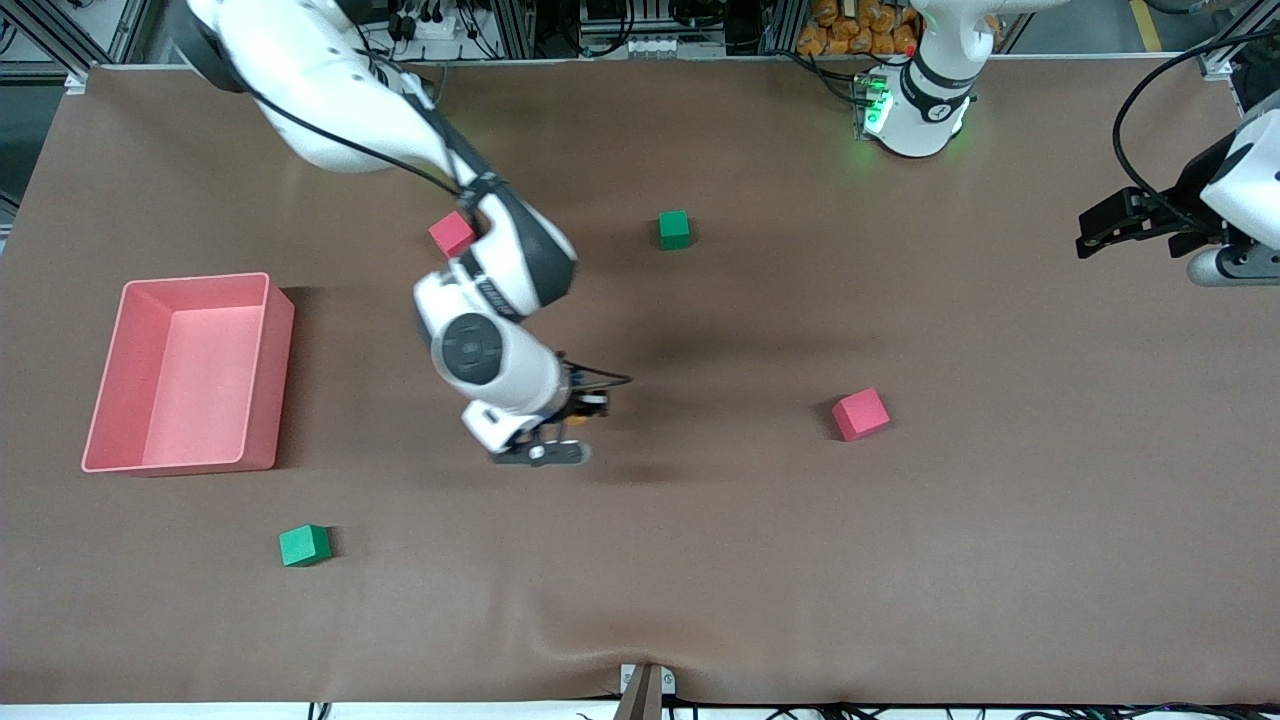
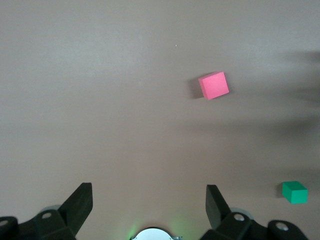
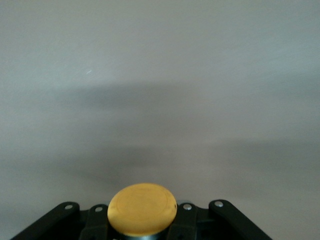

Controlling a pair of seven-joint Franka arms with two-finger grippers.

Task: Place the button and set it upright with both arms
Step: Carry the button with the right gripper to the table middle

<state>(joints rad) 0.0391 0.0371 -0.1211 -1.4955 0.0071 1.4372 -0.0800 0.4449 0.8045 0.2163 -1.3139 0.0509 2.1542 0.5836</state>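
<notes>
My right gripper [image 1: 578,412] hangs low over the middle of the brown table and is shut on the button. In the right wrist view the button's round orange cap [image 3: 142,209] sits between the black fingers [image 3: 186,220], facing the camera. In the front view only a bit of orange [image 1: 577,420] shows under the wrist. My left gripper [image 1: 1095,232] is open and empty, up over the left arm's end of the table, where the arm waits. In the left wrist view its fingers [image 2: 80,204] stand wide apart over the table.
A pink bin [image 1: 120,380] stands at the right arm's end. One pink cube [image 1: 452,233] lies by the right arm's forearm, another [image 1: 861,414] toward the left arm's end, also in the left wrist view [image 2: 214,85]. There are two green cubes [image 1: 674,229] [image 1: 304,545].
</notes>
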